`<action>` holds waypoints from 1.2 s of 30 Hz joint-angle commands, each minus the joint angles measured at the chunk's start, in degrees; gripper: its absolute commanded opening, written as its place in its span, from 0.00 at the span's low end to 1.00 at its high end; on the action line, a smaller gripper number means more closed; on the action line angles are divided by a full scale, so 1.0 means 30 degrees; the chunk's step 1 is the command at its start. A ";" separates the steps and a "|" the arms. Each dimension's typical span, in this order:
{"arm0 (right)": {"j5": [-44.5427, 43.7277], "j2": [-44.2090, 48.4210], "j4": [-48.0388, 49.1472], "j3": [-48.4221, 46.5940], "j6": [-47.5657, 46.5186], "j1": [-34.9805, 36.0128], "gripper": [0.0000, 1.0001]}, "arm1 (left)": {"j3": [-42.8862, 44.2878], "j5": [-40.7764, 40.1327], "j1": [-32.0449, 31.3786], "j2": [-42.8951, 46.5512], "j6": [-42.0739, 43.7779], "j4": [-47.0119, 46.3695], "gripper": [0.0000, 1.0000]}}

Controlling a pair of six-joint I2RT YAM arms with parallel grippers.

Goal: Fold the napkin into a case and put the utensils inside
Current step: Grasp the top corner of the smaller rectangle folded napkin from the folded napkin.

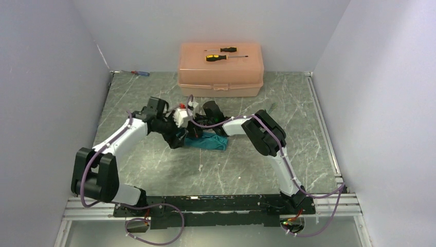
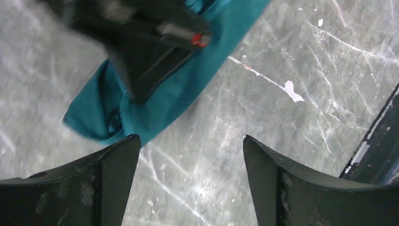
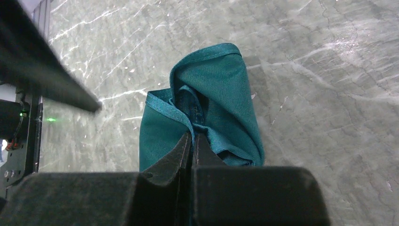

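My right fingers (image 3: 171, 162) pinch the napkin (image 3: 214, 89) hem; my left fingers (image 2: 110, 165) hang apart, cloth just ahead. Keep the fold taut while the left regrips low.

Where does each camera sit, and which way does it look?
Top external: high behind the bases, looking down the table toward the peach box; left arm and right arm show.
Left wrist: on the left arm, looking down past its open fingers at the napkin.
Right wrist: looking down along shut fingers pinching the napkin.
All three share the napkin.
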State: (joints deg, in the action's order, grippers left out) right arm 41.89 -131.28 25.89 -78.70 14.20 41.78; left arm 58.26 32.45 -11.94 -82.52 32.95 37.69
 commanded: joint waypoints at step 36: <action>0.1134 -0.0291 -0.2054 -0.1142 0.1414 0.0116 0.00 | -0.3705 -0.4785 -0.1848 -0.3099 0.2700 -1.0376 0.23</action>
State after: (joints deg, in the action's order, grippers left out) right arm 43.94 -131.59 23.22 -79.85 19.07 41.76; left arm 47.99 19.00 -17.47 -91.15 39.92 9.96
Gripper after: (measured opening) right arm 0.028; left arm 0.254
